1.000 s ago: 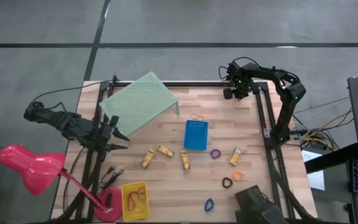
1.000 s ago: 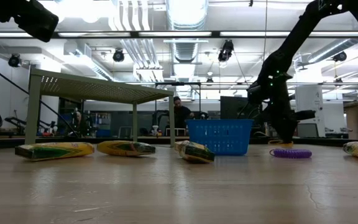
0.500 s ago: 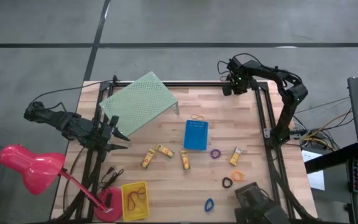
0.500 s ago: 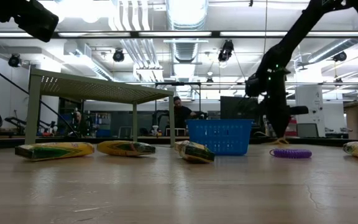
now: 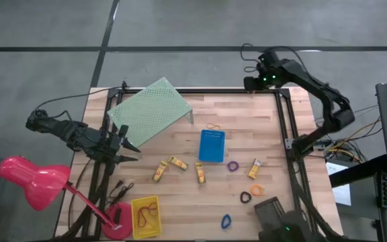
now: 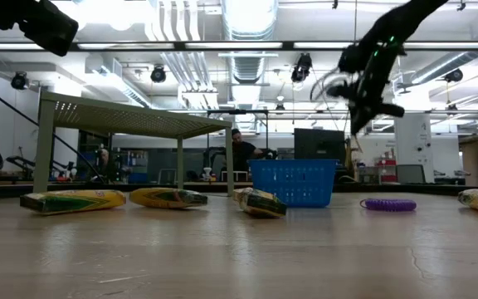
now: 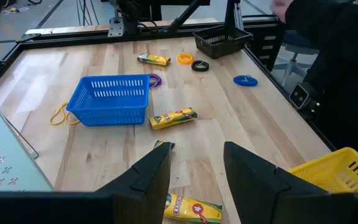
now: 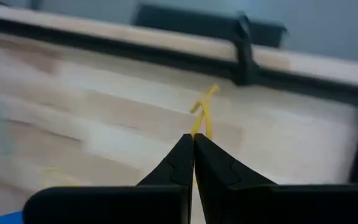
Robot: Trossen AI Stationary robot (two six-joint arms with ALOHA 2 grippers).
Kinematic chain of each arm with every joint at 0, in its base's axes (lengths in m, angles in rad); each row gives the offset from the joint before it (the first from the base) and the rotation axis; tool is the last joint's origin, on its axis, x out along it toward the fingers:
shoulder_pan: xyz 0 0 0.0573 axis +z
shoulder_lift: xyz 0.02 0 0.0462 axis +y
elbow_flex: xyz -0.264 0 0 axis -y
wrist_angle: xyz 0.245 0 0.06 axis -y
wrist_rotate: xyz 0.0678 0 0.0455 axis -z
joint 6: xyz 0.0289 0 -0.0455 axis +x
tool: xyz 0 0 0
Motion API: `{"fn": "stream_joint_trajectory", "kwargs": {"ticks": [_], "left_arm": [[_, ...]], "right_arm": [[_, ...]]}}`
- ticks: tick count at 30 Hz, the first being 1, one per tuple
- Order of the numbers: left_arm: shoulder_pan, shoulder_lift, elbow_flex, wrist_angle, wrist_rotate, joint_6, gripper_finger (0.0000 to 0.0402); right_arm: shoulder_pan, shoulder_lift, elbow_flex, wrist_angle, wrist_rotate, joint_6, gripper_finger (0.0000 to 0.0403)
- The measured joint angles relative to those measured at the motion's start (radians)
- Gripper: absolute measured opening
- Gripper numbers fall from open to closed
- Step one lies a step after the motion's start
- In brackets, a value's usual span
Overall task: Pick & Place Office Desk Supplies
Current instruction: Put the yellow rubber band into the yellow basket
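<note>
My right gripper (image 5: 252,82) is high over the table's far right corner, shut on a thin yellow rubber band (image 8: 202,111). My left gripper (image 7: 194,169) waits open at the left edge, beside the green riser (image 5: 152,111). Several yellow crayon packs (image 5: 177,163) lie flat mid-table near the blue bin (image 5: 211,145). Another rubber band (image 5: 213,126) lies just beyond that bin. Purple (image 5: 233,165), orange (image 5: 256,189), black (image 5: 246,197) and blue (image 5: 226,220) rings lie on the wood at the near right. My right gripper pinches the rubber band between its two shut fingertips (image 8: 188,146). The fingers slant down from above. The band's strands (image 8: 197,118) run out past the tips, and it is lifted clear of the table.
A yellow bin (image 5: 146,216) holding rubber bands stands at the near left, next to a pink lamp (image 5: 32,175). A black bin (image 7: 221,41) stands at the near right. A dark frame rail (image 5: 284,121) runs along the right edge.
My right gripper has risen steeply from the table's far right corner, staying shut, and has drifted a little toward the far edge. The rubber band has gone up with it.
</note>
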Motion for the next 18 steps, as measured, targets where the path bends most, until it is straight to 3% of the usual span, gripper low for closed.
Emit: {"fn": "stream_joint_trajectory", "kwargs": {"ticks": [10, 18], "left_arm": [[0.0, 0.0, 0.0, 0.0, 0.0, 0.0, 0.0154], [0.0, 0.0, 0.0, 0.0, 0.0, 0.0, 0.0154]], "right_arm": [[0.094, -0.238, -0.043, 0.246, -0.151, -0.015, 0.0008], [0.254, -0.355, -0.181, 0.539, -0.298, -0.053, 0.0008]]}}
